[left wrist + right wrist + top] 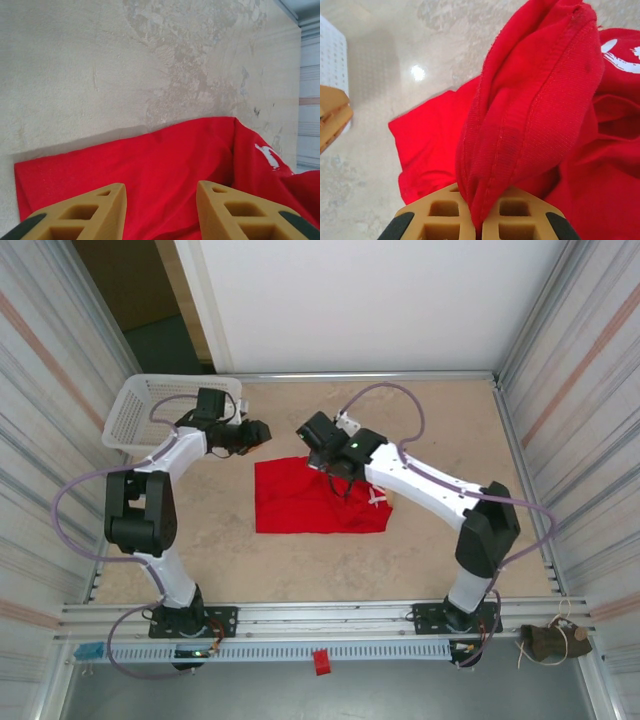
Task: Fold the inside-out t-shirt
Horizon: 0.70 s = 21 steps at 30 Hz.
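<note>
The inside-out t-shirt point(318, 502) is bright red and lies partly folded in the middle of the table, white lettering point(377, 497) showing at its right edge. My right gripper point(330, 468) hangs over the shirt's upper right part. In the right wrist view it point(481, 220) is shut on a bunched, seamed fold of the t-shirt point(530, 105), lifted off the rest of the cloth. My left gripper point(260, 432) hovers just beyond the shirt's far left corner. In the left wrist view it point(161, 200) is open above the t-shirt point(165, 160) with nothing between its fingers.
A white plastic mesh basket point(140, 410) stands at the back left of the table, behind the left arm; its side point(330, 55) appears in the right wrist view. Corrugated walls close in both sides. Bare tabletop point(440, 420) lies to the back right.
</note>
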Tool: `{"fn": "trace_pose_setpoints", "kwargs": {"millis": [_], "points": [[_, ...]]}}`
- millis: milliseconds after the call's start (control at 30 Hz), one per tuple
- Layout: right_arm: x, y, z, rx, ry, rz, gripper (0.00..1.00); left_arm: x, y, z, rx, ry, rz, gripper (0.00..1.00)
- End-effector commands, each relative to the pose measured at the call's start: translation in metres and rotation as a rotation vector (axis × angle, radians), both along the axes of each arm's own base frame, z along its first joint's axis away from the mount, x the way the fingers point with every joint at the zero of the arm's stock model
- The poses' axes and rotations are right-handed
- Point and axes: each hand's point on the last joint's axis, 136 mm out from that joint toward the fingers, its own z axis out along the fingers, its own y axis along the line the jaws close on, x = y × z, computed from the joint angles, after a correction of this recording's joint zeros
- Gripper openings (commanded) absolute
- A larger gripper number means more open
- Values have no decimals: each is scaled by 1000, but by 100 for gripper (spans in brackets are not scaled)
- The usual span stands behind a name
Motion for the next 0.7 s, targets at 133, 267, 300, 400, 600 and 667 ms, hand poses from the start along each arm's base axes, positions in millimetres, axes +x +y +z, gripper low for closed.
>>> {"fn": "trace_pose_setpoints", "kwargs": {"millis": [133,267,300,400,600,667], "points": [[-2,14,14,-7,-46,-3,0,-21,-2,-10,-25,36,-59,41],[-1,17,15,-3,-49,5,0,-36,-9,-43,-40,116,-39,41],[-1,19,14,-2,-48,8,0,-40,-10,-54,-16,138,-34,41],[1,23,13,6,-43,15,0,-50,-6,-82,21,187,2,40],[1,54,16,38,-40,75,0,-62,-4,-125,33,277,12,40],[1,65,15,44,-34,93,0,-63,-4,-129,33,283,11,39]]}}
